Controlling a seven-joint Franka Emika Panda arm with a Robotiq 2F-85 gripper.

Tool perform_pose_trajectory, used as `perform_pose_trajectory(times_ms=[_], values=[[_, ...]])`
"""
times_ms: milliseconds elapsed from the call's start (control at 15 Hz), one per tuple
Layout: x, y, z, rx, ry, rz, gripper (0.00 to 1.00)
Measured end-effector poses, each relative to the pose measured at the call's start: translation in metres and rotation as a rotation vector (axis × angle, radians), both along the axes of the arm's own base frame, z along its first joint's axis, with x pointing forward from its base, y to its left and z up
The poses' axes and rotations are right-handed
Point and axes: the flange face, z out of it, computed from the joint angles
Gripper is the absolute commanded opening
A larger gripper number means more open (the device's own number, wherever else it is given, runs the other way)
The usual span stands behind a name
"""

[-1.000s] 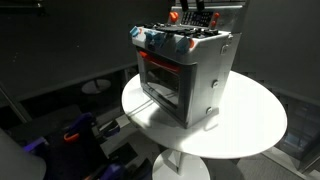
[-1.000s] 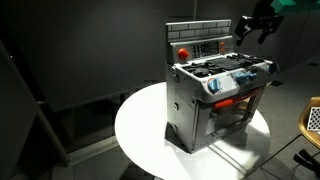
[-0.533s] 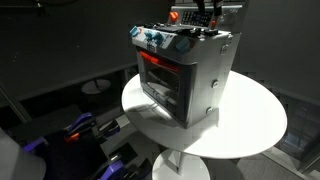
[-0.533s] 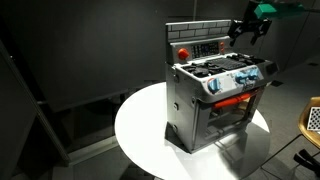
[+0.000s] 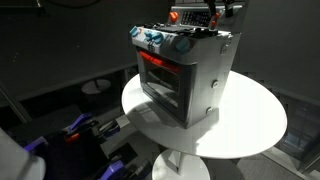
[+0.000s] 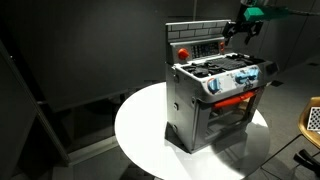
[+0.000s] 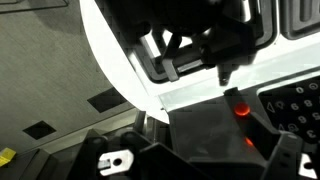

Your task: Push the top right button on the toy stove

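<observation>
The toy stove (image 6: 215,88) is a silver-grey box with a dark, red-handled front window and a row of blue-white and red knobs. It stands on a round white table (image 6: 140,130) and also shows in an exterior view (image 5: 185,70). Its raised back panel (image 6: 200,42) carries a red round button and small grey buttons. My gripper (image 6: 241,30) hangs at the panel's upper end, just above the cooktop's far corner, as an exterior view (image 5: 211,12) also shows. In the wrist view my gripper (image 7: 205,140) looks open and empty, with a glowing red button (image 7: 241,110) close ahead.
The table rim (image 5: 250,140) runs close round the stove. Dark walls stand behind. Blue and dark clutter (image 5: 75,130) lies on the floor beside the table. A yellowish object (image 6: 312,118) sits at the frame edge.
My gripper has moved sideways along the top of the stove toward the back panel's button end and now sits close against it. The stove has not moved.
</observation>
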Motion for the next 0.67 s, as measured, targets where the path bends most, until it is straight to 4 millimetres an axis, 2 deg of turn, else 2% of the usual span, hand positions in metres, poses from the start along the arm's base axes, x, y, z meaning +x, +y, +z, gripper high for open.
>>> perform_pose_trajectory(times_ms=[333, 667], values=[[0.012, 0.003, -0.006, -0.004, 0.001, 0.001, 1.00], [0.015, 0.003, -0.007, -0.009, 0.001, 0.001, 1.00]])
